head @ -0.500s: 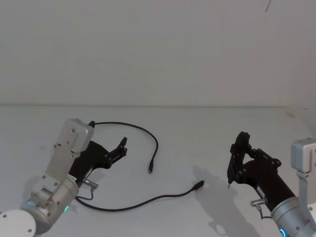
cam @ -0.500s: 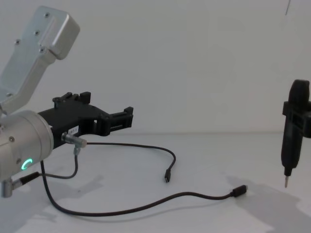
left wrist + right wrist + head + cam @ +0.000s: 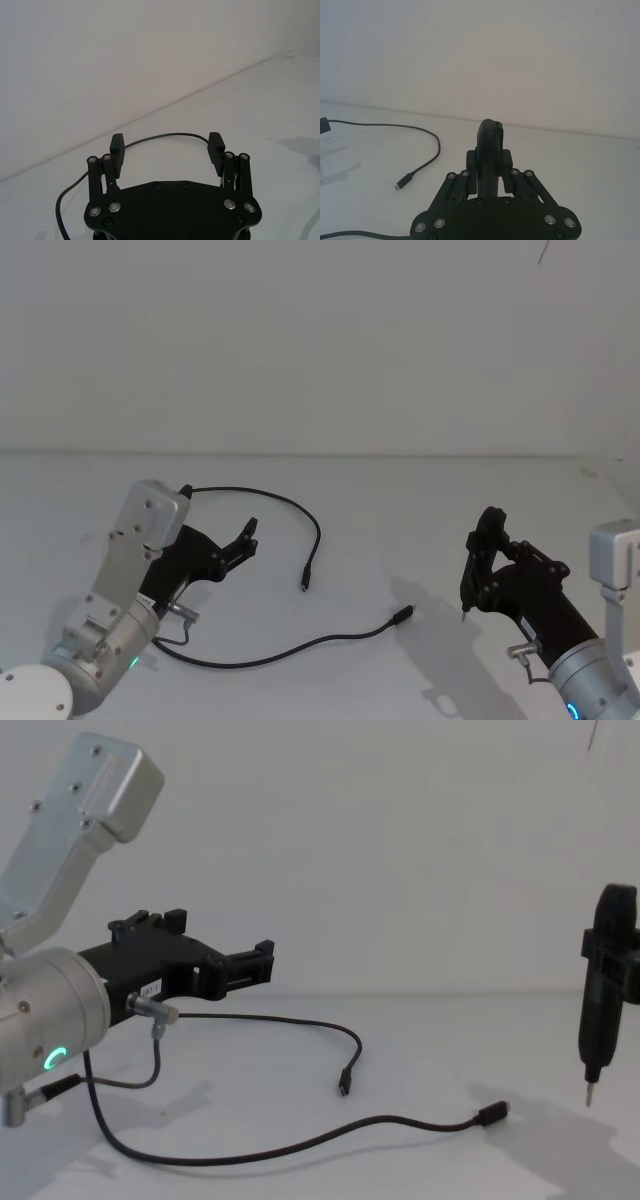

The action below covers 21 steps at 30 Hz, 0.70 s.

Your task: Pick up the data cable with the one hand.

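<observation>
Nothing visibly moved since the earlier frame, so the grasp has not begun | left gripper (image 3: 248,536) hovers near table (image 3: 420,500) front-left corner, jaws released, empty | data cable (image 3: 318,532) lies looped on table just beside it | right gripper (image 3: 490,167) parked near right edge, jaws clenched on slim black tool (image 3: 597,1010)

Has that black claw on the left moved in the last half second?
No. The left gripper, open, keeps the same gap to the data cable in the head view; the right gripper stays parked, clamping a black tool.
</observation>
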{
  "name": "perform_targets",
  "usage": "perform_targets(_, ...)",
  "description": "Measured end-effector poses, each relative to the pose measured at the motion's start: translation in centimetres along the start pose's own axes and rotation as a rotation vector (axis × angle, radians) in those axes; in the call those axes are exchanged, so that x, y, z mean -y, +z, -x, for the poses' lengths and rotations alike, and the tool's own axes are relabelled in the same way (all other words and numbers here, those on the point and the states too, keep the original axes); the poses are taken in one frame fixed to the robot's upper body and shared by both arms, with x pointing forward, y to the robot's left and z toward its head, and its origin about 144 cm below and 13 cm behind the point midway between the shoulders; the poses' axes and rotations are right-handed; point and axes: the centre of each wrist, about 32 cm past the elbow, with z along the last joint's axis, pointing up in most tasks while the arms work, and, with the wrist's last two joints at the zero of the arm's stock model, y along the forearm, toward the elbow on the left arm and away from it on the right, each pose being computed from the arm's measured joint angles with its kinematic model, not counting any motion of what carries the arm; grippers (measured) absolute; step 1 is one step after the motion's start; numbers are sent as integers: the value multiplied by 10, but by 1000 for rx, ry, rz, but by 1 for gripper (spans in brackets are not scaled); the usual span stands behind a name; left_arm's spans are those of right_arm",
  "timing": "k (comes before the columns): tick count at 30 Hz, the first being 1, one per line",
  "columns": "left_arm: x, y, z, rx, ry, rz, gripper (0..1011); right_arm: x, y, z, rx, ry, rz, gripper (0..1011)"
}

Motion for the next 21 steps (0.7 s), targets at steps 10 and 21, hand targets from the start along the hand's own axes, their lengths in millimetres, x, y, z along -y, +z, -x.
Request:
perform_targets(10,0,0,0,0,0,0,1001,0,0,0,0,0,0,279)
perform_targets(21,0,0,0,0,0,0,1001,0,0,0,0,0,0,279)
